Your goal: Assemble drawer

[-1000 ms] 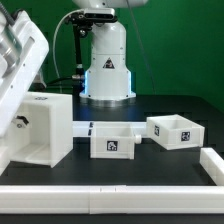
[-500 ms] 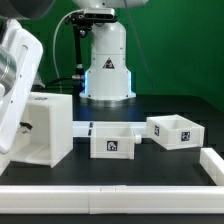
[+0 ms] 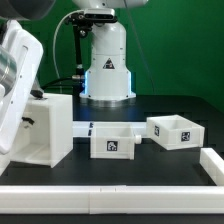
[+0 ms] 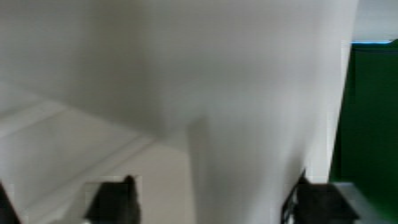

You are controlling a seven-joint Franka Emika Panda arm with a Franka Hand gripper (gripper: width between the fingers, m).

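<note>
The large white cube-shaped shell (image 3: 50,128) stands at the exterior view's left. Two smaller white trays with square tags stand beside it, one in the middle (image 3: 115,141) and one further right (image 3: 176,130). My arm (image 3: 14,85) leans over the shell's left side and hides part of it. In the wrist view my gripper (image 4: 217,200) is open, with its dark fingertips (image 4: 114,198) wide apart. A white wall of the shell (image 4: 249,110) fills the space between them. I cannot tell whether a finger touches it.
A long white border bar (image 3: 110,196) runs along the front and another (image 3: 212,164) lies at the exterior view's right. The robot base (image 3: 106,66) stands behind the trays on the black table, with a green backdrop.
My arm has turned a little over the shell's left side. The trays have not moved.
</note>
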